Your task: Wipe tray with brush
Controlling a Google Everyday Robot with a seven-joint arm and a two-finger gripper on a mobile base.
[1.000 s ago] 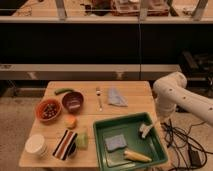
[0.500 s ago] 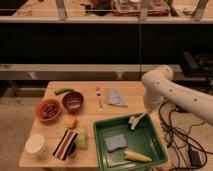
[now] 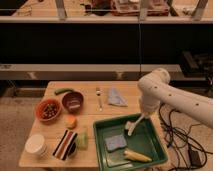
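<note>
The dark green tray point(image 3: 152, 141) sits at the front right of the wooden table. My gripper point(image 3: 138, 119) hangs from the white arm over the tray's far rim and is shut on the cream-white brush point(image 3: 131, 127). The brush head points down and left, onto the tray floor near its back edge. A grey-blue square pad point(image 3: 114, 142) and a yellow banana-like object point(image 3: 136, 156) lie inside the tray, in front of the brush.
On the table to the left are a fork point(image 3: 99, 97), a grey cloth point(image 3: 118, 97), a dark red bowl point(image 3: 73, 101), an orange bowl point(image 3: 48, 110), an orange fruit point(image 3: 70, 121), a white cup point(image 3: 36, 145) and a striped item point(image 3: 65, 145). Cables point(image 3: 185, 142) lie right of the table.
The arm has swung left from the tray's right side, carrying the brush leftward across the back of the tray and slightly down. The pad and the yellow object have not moved.
</note>
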